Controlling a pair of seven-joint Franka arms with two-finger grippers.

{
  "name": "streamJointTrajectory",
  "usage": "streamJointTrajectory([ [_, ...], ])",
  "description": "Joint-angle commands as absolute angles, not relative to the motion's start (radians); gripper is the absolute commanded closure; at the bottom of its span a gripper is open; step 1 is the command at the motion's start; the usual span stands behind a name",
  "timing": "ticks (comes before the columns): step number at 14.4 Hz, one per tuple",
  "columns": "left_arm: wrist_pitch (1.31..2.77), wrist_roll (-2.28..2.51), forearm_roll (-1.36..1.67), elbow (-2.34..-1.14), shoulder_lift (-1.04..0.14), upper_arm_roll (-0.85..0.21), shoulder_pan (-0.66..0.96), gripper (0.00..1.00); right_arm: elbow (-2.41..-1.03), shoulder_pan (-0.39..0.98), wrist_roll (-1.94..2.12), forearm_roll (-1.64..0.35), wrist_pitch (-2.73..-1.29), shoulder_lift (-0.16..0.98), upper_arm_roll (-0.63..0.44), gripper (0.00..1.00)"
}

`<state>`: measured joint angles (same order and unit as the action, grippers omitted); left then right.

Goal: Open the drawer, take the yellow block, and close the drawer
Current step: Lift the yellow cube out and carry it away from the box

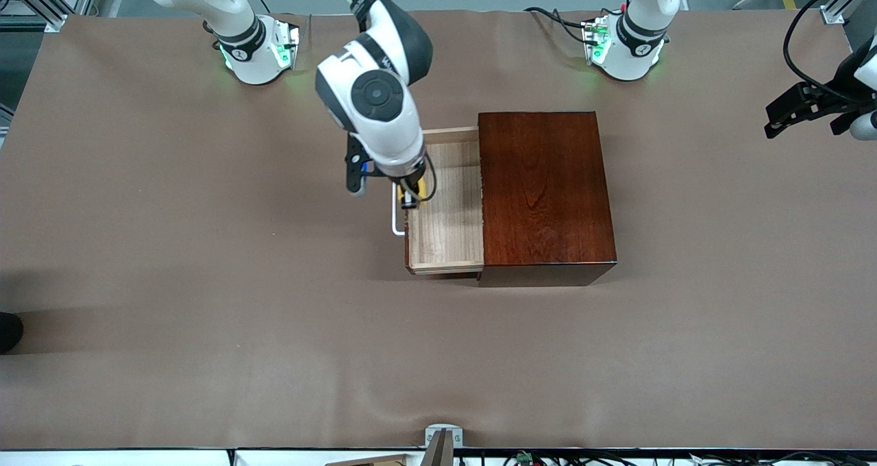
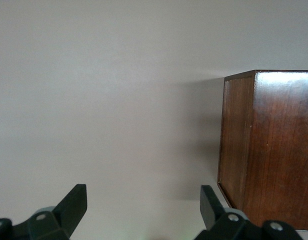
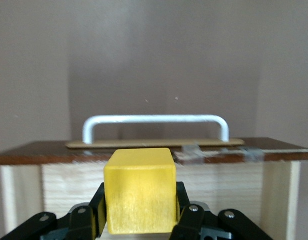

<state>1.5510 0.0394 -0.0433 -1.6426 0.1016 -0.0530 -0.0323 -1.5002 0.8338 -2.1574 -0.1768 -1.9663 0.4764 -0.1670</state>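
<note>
The right pincer point(image 1: 411, 195) clamped the yellow block point(image 3: 139, 190) over the open drawer point(image 1: 449, 219), just inside its white handle point(image 3: 155, 122), apparently for lifting out. The left pincer point(image 2: 144, 210) waited, fingers apart, beside the mahogany box point(image 1: 545, 192) above the desk point(image 1: 205, 281).

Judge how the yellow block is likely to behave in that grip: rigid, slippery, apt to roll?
The yellow block, clamped between the right gripper fingers, shows no squashing, so probably rigid. Its flat faces suggest it won't roll. The smooth finish might slip slightly; it looks light.

brown table cover point(image 1: 171, 247); black cables point(image 1: 801, 48) at its corner
</note>
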Motion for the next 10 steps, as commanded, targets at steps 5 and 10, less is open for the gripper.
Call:
streamJointTrajectory([
  [5, 1.552, 0.014, -0.015, -1.64, 0.118, -0.058, -0.048, 0.0, -1.476, 0.746, -1.955, -0.183, -1.894, 0.471, -0.161, 0.72],
  [10, 1.562, 0.015, -0.012, -1.637, 0.109, -0.057, -0.049, 0.0, -1.48, 0.672, -1.676, -0.176, -1.824, 0.448, -0.163, 0.72],
])
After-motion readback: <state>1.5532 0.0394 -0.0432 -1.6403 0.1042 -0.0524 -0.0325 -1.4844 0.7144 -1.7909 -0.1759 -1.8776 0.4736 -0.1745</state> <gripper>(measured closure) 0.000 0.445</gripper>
